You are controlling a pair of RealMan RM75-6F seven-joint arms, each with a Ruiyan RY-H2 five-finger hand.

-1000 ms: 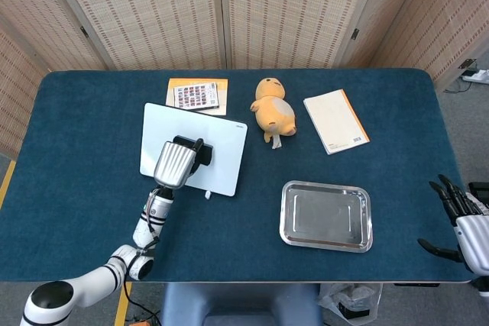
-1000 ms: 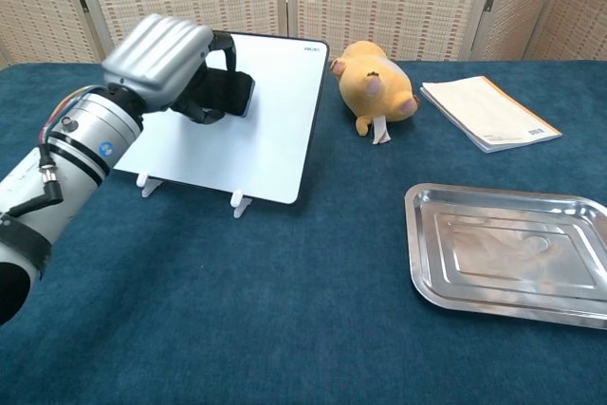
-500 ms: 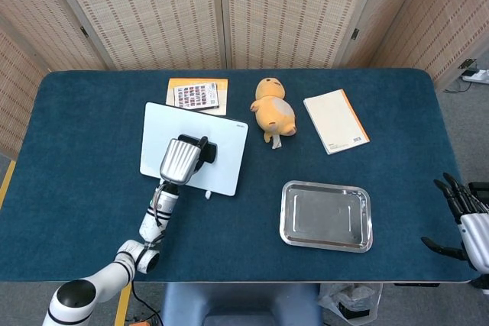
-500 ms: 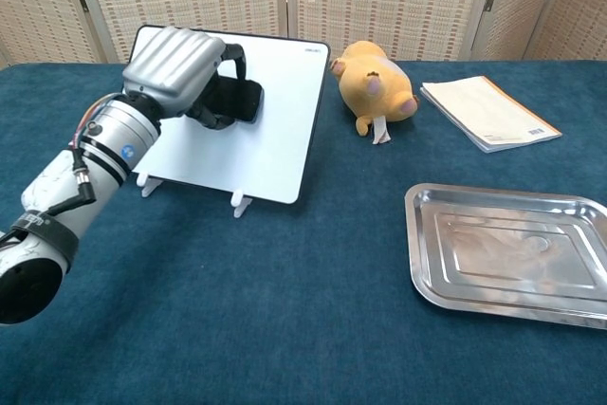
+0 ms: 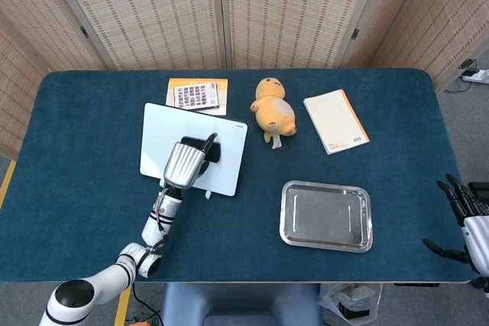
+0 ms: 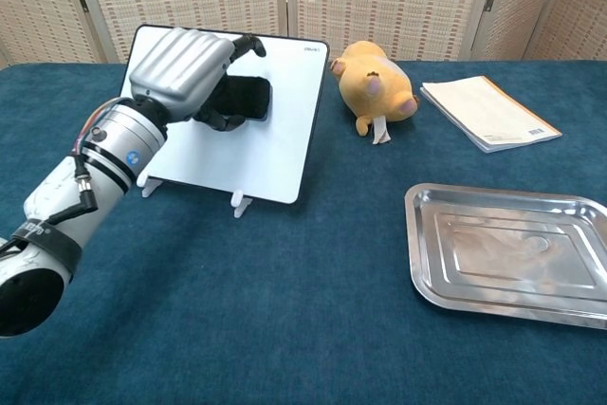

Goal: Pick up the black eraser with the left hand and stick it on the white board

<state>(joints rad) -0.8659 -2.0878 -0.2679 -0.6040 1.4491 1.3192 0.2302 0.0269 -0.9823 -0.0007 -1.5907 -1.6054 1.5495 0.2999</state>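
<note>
The black eraser (image 5: pixel 208 149) (image 6: pixel 249 99) lies flat against the upper middle of the white board (image 5: pixel 157 133) (image 6: pixel 275 154), which stands tilted on small feet. My left hand (image 5: pixel 183 163) (image 6: pixel 180 71) is at the board and holds the eraser against its face. The thumb curls under the eraser and the fingers rise just above its top edge. My right hand (image 5: pixel 464 219) hangs off the table's near right corner, fingers spread and holding nothing; the chest view does not show it.
A yellow plush toy (image 5: pixel 273 112) (image 6: pixel 375 87) lies right of the board. A notebook (image 5: pixel 335 121) (image 6: pixel 488 113) is at the far right, a metal tray (image 5: pixel 326 216) (image 6: pixel 507 253) at the near right, and an orange card (image 5: pixel 197 96) behind the board.
My left hand has carried the eraser right and toward the board until it meets the face. The fingers have lifted off the eraser's top. The right hand has barely moved.
</note>
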